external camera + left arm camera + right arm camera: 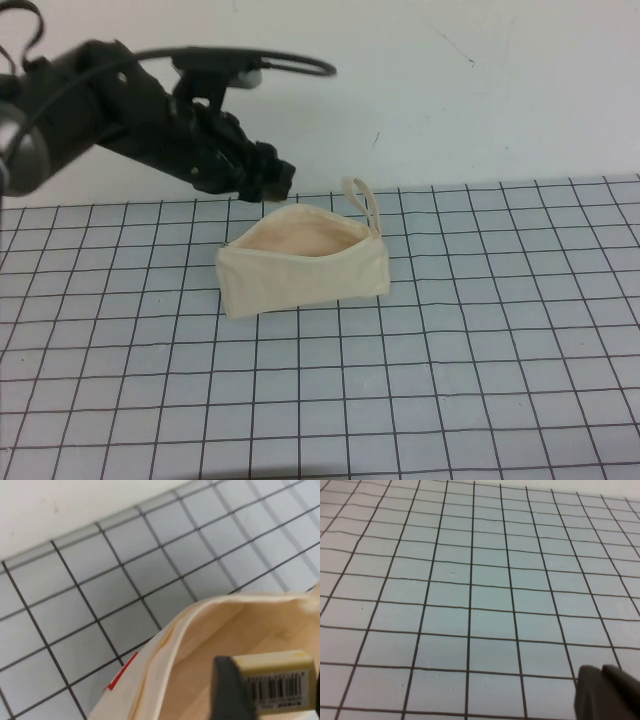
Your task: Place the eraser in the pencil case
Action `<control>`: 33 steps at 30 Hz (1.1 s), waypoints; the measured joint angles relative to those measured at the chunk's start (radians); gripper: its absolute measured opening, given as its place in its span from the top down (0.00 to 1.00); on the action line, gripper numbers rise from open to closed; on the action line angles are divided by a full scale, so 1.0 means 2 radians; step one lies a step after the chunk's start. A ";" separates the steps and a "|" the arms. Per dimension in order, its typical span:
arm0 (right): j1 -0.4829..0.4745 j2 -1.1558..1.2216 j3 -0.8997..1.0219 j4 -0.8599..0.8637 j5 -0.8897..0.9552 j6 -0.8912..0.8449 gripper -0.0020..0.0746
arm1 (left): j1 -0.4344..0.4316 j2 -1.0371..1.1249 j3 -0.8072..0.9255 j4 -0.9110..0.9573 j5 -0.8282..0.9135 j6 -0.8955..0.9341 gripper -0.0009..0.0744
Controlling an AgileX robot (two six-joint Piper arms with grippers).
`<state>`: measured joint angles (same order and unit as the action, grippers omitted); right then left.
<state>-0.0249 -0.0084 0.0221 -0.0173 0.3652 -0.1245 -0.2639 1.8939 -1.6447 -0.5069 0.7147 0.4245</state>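
The cream pencil case (305, 268) lies on the grid mat with its mouth open, showing the peach lining, and its loop strap (365, 203) points to the far side. My left gripper (274, 180) hovers just behind the pouch's far left rim. In the left wrist view it (275, 692) is shut on the eraser (277, 680), a yellowish block with a white barcode label, held over the open pouch (200, 640). The eraser is hidden in the high view. My right gripper (607, 692) shows only in its wrist view, fingers together, empty above the mat.
The grid mat (450, 380) covers the table up to a white wall (480, 90) behind. A small red tag (120, 672) sits on the pouch's outer edge. The right arm is out of the high view.
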 joint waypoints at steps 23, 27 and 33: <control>0.000 0.000 0.000 0.000 0.000 0.000 0.97 | -0.002 -0.177 -0.053 0.206 -0.008 -0.086 0.98; 0.000 0.000 0.000 0.000 0.000 0.000 0.97 | -0.002 -0.250 -0.025 0.286 -0.024 -0.139 0.99; 0.000 0.000 0.000 0.000 0.000 0.000 0.97 | -0.002 -0.357 0.128 0.425 -0.047 -0.262 0.99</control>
<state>-0.0249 -0.0084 0.0221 -0.0173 0.3652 -0.1245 -0.2689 1.1799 -1.3885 0.3438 0.6210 -0.0998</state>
